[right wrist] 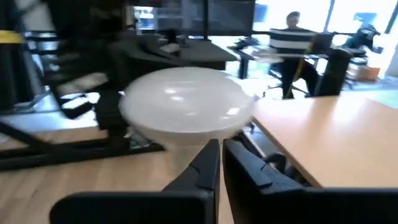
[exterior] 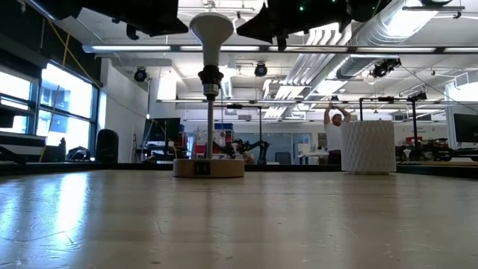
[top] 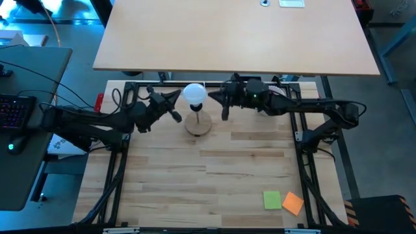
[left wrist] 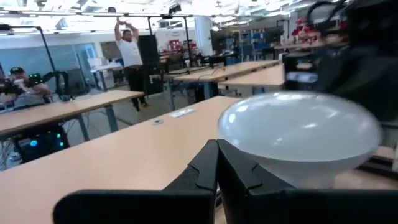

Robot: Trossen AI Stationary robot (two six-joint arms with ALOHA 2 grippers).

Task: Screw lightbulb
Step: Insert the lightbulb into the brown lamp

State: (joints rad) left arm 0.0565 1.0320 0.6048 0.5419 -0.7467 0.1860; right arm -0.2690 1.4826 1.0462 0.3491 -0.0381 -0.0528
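Observation:
The white frosted lightbulb [top: 194, 93] stands upright with its narrow base in the black socket [exterior: 210, 78] on the post of the round wooden stand [top: 198, 123]. It also shows in the low view [exterior: 211, 30]. My left gripper [top: 177, 97] is shut, level with the globe and close on its left; the globe [left wrist: 298, 134] shows just past its fingertips [left wrist: 216, 165]. My right gripper [top: 211, 97] is shut, close on the globe's right; the globe [right wrist: 186, 109] shows just beyond its fingertips [right wrist: 221, 158]. I see neither gripper touching the bulb.
The stand is at the far middle of the wooden table [top: 214, 175]. A green note [top: 272, 199] and an orange note [top: 293, 203] lie at the near right. A second table [top: 234, 32] stands behind. A white ribbed cylinder [exterior: 367, 147] stands on the wooden table under my right arm, and people show in the room beyond.

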